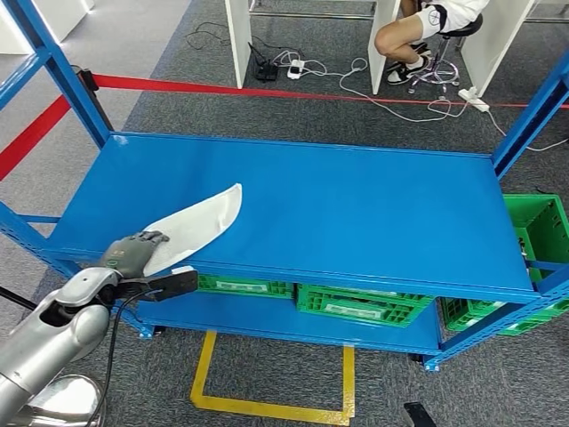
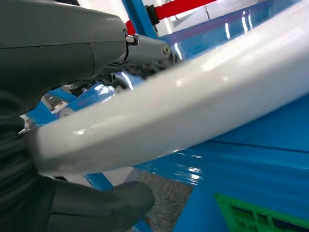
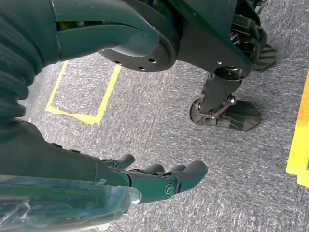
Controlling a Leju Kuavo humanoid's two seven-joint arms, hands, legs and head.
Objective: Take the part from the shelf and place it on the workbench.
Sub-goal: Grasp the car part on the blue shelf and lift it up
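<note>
Head view: high on the body, facing forward and down over the blue shelf (image 1: 322,205).
Left wrist view: very close behind the left hand (image 2: 54,53), beside the white part (image 2: 189,101); shares shelf and part with the head view.
Right wrist view: close behind the right hand (image 3: 109,179), facing the carpet floor (image 3: 164,125) beyond the fingers (image 3: 182,176).

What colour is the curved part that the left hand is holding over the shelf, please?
The part is glossy white, clearest in the left wrist view.

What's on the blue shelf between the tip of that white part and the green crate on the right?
Nothing: in the head view, the blue shelf is bare from the white part to the green crate.
</note>
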